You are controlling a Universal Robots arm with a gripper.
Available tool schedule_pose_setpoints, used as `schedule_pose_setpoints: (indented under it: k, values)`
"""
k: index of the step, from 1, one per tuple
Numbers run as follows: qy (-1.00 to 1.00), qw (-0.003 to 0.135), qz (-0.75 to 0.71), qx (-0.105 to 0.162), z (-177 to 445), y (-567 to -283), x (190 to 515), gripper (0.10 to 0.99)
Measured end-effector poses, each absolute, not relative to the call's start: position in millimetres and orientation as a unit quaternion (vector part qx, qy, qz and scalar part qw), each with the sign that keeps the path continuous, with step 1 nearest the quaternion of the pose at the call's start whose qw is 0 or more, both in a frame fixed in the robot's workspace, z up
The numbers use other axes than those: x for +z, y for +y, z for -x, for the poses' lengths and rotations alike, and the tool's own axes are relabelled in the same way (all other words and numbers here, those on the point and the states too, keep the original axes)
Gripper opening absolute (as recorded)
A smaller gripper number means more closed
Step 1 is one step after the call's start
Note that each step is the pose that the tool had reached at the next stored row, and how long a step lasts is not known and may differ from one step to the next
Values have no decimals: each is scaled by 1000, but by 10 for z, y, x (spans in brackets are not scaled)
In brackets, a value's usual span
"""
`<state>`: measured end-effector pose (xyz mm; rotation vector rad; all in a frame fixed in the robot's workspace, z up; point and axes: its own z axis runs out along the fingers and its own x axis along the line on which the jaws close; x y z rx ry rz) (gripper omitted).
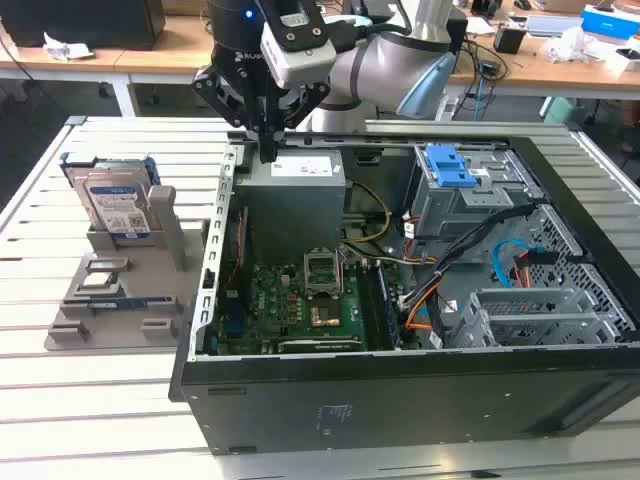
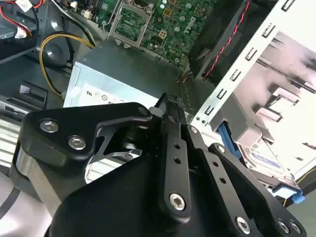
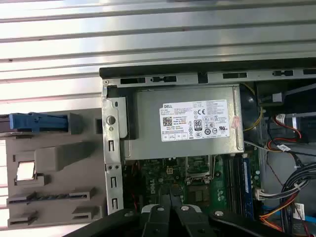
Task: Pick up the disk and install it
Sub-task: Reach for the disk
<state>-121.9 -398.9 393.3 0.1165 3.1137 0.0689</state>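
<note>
slatted table (image 1: 60, 400) carried the open computer case (image 1: 400, 410), laid on its side with the side panel off, presumably so the arm could reach the inside from above. grey power supply (image 1: 295, 185) sat in the case's far corner towards the exterior view's left. the drive cage (image 1: 480, 215) lay towards the exterior view's right, with a blue latch piece (image 1: 455, 168) on top. judged this the likely destination for the install. a grey holder (image 1: 120, 300) stood on the table just outside the case wall, on the exterior view's left. the disk (image 1: 118, 205) stood upright on edge in its slot, label facing out, probably so the top edge was free to grasp. the blue frame of the disk also showed in both wrist views (image 3: 37, 122) (image 2: 266, 158). gripper (image 1: 268, 152) hung over the power supply's rear edge, apart from the disk, fingers pressed together and holding nothing. disk not yet picked up.
</note>
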Motion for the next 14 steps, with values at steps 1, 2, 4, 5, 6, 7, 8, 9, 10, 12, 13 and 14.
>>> schedule_pose_setpoints:
  k: [1,2,4,5,6,7,8,9,10,12,13,14]
  values:
    - [999,13,-37,22,1247,-3989,3933,106]
    - [999,12,-37,22,1331,-3989,3933,106]
    - [999,12,-37,22,1404,-3988,3933,106]
    - [999,12,-37,22,1431,-3988,3933,106]
    - [999,12,-37,22,1450,-3988,3933,106]
    - [999,12,-37,22,1488,-3988,3933,106]
    - [999,12,-37,22,1521,-3989,3933,106]
    - [999,12,-37,22,1541,-3989,3933,106]
    - [999,12,-37,22,1576,-3989,3933,106]
    - [999,13,-37,22,1617,-3989,3933,106]
    - [999,12,-37,22,1672,-3988,3933,106]
    - [999,12,-37,22,1736,-3989,3933,106]
